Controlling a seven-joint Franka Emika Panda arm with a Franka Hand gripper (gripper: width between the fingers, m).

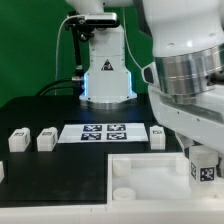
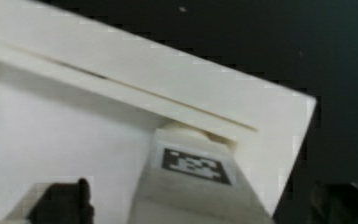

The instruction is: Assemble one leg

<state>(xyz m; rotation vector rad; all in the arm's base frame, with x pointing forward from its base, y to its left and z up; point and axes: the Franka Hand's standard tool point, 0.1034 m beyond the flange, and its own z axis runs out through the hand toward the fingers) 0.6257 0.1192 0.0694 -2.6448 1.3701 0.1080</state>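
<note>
Leg: a small white block with a black-and-white tag, the leg [image 1: 203, 167] stands upright at the tray's corner on the exterior view's right; in the wrist view the leg [image 2: 197, 160] touches the tray's rim.
Why there: probably seated into that corner's socket; the socket itself is hidden.
Gripper: the gripper [image 1: 200, 150] is directly above the leg, its fingers open, not holding it.
Tray: the large white tray [image 1: 140, 180] lies flat on the black table, just in front of the marker board.
Spare legs: three [image 1: 46, 140] lie beyond the tray, beside the marker board [image 1: 103, 132]; a fourth [image 1: 157, 136] sits at the exterior view's left edge.
</note>
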